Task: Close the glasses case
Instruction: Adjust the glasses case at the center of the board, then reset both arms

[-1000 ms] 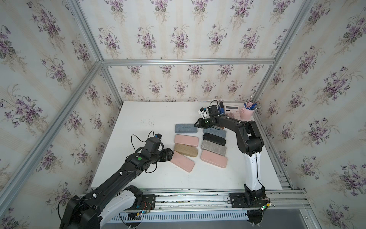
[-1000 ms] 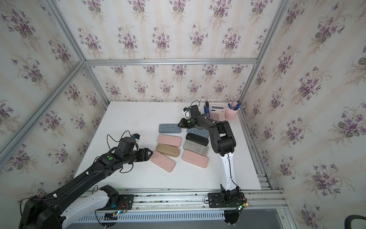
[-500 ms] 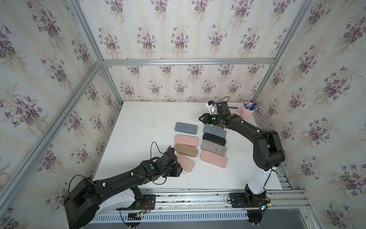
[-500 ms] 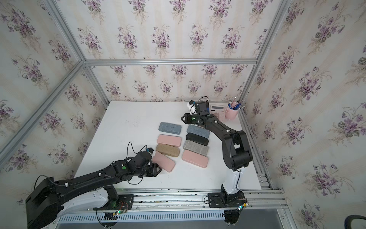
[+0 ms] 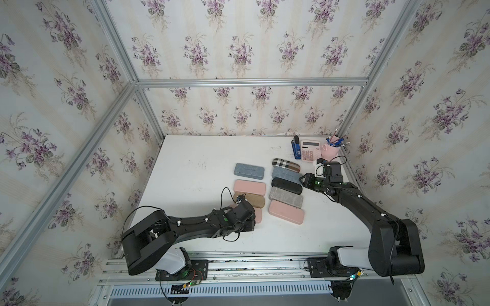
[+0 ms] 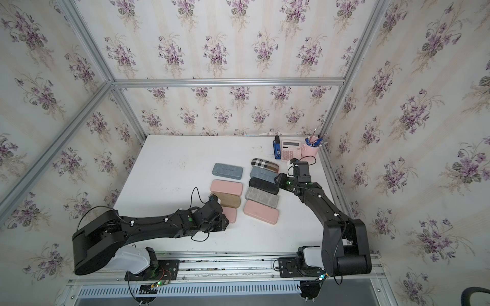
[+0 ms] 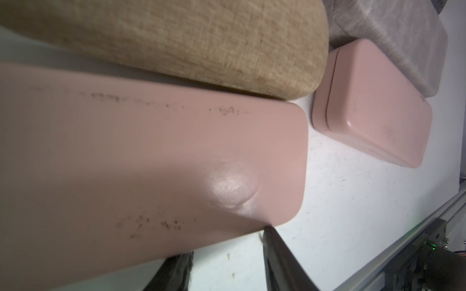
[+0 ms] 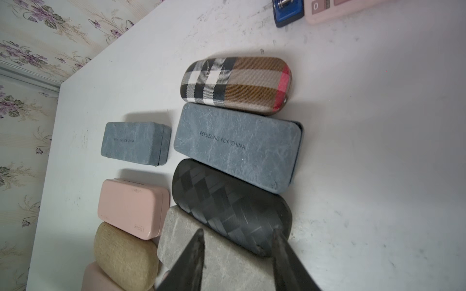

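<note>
Arms both reach low over the white surface [image 5: 201, 159]. Your left arm lies almost flat, stretched from the lower left of the frame toward the centre. Its left fingers [image 5: 251, 224] stand partway apart and grip nothing, one tip touching the long edge of the pink glasses case [image 7: 151, 156] at the lower end of the left column, just beside the tan case [image 7: 201, 42]; you cannot tell whether its lid is fully down. Your right arm rises from the lower right with a bent elbow, its right fingers [image 5: 302, 180] likewise parted and empty above the black case [image 8: 227, 201] and grey case [image 8: 214, 257].
</note>
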Tool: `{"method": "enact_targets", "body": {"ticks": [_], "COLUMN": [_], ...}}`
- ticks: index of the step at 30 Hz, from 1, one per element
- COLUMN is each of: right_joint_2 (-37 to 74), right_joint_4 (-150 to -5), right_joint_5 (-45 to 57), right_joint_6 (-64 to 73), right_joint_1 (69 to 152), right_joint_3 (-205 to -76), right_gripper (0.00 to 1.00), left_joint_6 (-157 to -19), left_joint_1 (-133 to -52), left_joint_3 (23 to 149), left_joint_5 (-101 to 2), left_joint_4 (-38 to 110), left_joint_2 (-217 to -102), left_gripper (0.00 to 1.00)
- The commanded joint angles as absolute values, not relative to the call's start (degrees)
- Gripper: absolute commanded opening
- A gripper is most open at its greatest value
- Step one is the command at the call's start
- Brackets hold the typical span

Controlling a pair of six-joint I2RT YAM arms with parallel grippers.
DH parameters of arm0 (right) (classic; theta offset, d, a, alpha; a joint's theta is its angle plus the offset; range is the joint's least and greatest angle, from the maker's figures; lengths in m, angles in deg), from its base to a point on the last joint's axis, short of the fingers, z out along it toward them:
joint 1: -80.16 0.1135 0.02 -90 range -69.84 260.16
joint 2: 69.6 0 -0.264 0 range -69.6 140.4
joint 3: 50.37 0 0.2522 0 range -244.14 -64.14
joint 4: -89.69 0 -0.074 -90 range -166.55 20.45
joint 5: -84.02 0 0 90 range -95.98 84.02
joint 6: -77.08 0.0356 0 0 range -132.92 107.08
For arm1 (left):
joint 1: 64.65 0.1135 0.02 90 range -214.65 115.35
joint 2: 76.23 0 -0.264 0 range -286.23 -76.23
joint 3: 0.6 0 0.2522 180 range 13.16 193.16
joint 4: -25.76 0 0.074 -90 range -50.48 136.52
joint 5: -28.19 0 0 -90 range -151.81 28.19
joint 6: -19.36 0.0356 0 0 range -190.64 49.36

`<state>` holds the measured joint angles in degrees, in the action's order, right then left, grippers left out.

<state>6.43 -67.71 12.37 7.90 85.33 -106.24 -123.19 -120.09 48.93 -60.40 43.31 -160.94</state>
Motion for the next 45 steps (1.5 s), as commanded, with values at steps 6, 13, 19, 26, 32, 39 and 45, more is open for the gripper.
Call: {"method": "enact_targets", "body": {"ticks": [6,13,19,26,32,39,45], "right_joint_2": [5.1,4.6,4.8,-2.8,0.7,11.4,12.4], "right_joint_4": [-70.6,-72.7,-72.2,-71.3,-75.8,-91.8,-93.8], "right_joint_5": [13.3,12.9,13.3,5.5,8.9,21.6,13.5], "right_joint_6": [8.2,10.2,10.2,8.6,11.9,19.2,16.2], "right_joint_1": [85.1,81.3,80.4,79.5,72.8,70.4,69.7], "right_joint_3": [-102.8,-100.4,-100.2,-99.3,-96.3,-91.1,-91.3], "right_gripper": [0.44,0.45,0.46,0.56,0.6,0.6,0.86], "left_joint_6": [-122.9,-120.4,-118.0,-112.4,-106.4,-102.4,-97.8], "left_joint_1": [-119.8,-119.7,-120.6,-119.9,-110.3,-91.1,-83.4], "left_joint_3": [51.7,53.0,54.1,54.6,56.7,54.2,54.9], "left_joint_5": [-67.3,-67.5,-66.0,-75.5,-76.6,-64.6,-68.9], "left_joint_4": [47.6,46.8,49.1,63.3,71.1,70.5,68.1], "left_joint_2": [-163.1,-163.8,-157.7,-132.0,-120.2,-118.2,-124.0], "left_gripper": [0.48,0.51,0.6,0.87,1.0,1.0,1.0]}}
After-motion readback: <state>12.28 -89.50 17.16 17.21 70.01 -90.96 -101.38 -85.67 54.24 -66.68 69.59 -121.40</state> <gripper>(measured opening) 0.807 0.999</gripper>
